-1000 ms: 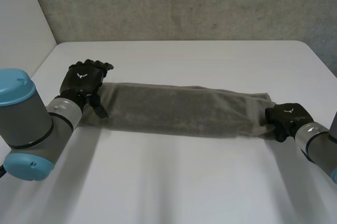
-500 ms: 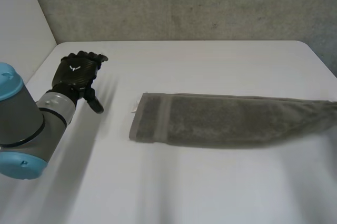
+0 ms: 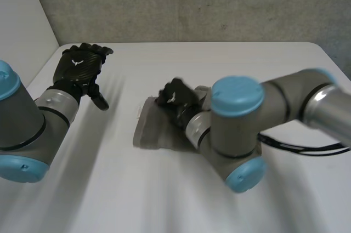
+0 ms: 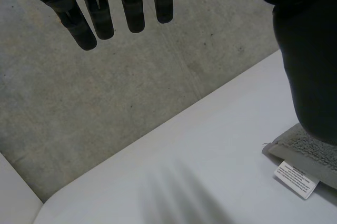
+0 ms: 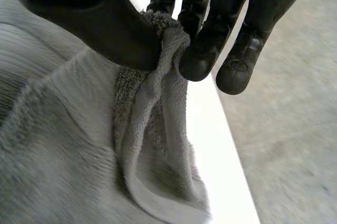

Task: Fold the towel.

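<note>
The grey towel point(image 3: 149, 130) lies near the middle of the white table point(image 3: 164, 200). Its left end is where it was half a second ago, but its long run out toward 3 o'clock has been drawn back toward that end. The right arm point(image 3: 236, 134), which was not in the head view then, has swung in from 3 o'clock and lies across where that stretch was.

The right hand point(image 3: 174, 97) now sits over the towel's left end, at about 1 o'clock of the visible cloth. In its own wrist view the right hand point(image 5: 95, 18) is pinched shut on the towel point(image 5: 79, 145). A ridge of terry is squeezed between the thumb and the fingertips point(image 5: 197, 60), and the rest of the cloth hangs and bunches below the pinch.

The left hand point(image 3: 82, 71) is well apart from the towel, toward 10 o'clock of its left end. That is much the same spot as half a second ago (a second ago it was at that end of the cloth). In its wrist view the fingers point(image 4: 105, 8) are straight and spread, holding nothing, with the concrete wall point(image 4: 105, 108) behind them. Past the thumb, a towel corner point(image 4: 308, 147) lies flat on the table with its white label point(image 4: 296, 178) turned out.
</note>
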